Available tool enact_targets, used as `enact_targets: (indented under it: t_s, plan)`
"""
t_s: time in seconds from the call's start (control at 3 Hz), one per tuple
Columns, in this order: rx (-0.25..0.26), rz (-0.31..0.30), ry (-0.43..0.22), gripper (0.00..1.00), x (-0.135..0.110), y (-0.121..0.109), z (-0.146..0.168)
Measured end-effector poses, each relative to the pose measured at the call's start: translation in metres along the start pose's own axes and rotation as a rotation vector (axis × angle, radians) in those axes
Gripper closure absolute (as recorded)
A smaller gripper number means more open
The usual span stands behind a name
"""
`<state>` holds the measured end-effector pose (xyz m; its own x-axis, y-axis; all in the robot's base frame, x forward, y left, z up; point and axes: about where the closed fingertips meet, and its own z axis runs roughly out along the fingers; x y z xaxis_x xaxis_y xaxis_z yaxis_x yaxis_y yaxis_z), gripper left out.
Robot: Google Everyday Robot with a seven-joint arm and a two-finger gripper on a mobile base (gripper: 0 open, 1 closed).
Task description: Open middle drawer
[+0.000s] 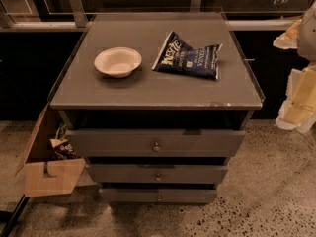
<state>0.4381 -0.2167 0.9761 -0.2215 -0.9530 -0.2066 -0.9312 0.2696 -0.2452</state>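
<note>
The grey cabinet [148,90] has three drawer fronts stacked under its top. The middle drawer [123,174] is the mid-sized front, with a small round metal knob [158,177] at its centre. A dark gap shows above it and none of its inside is visible. The tallest top drawer [113,142] stands out a little from the cabinet. The smallest bottom drawer [128,195] is below. My gripper [298,85] is at the right edge of the view, white and pale yellow, higher than the cabinet top and well to the right of the drawers, touching nothing.
A white bowl [118,61] and a dark blue chip bag [190,57] lie on the cabinet top. An open cardboard box [47,174] with packets in it stands on the speckled floor left of the drawers. A dark wall with rails runs behind.
</note>
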Motion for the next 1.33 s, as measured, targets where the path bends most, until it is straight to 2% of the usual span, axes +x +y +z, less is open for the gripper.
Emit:
enact_targets:
  t_s: [0.33, 0.67, 1.0, 1.33]
  plan:
    - [0.000, 0.005, -0.007, 0.00, 0.000, 0.001, 0.001]
    - [-0.002, 0.056, -0.087, 0.00, 0.005, 0.008, 0.014]
    - [-0.021, 0.149, -0.173, 0.00, 0.010, 0.021, 0.038]
    - [-0.026, 0.223, -0.210, 0.00, 0.010, 0.033, 0.065]
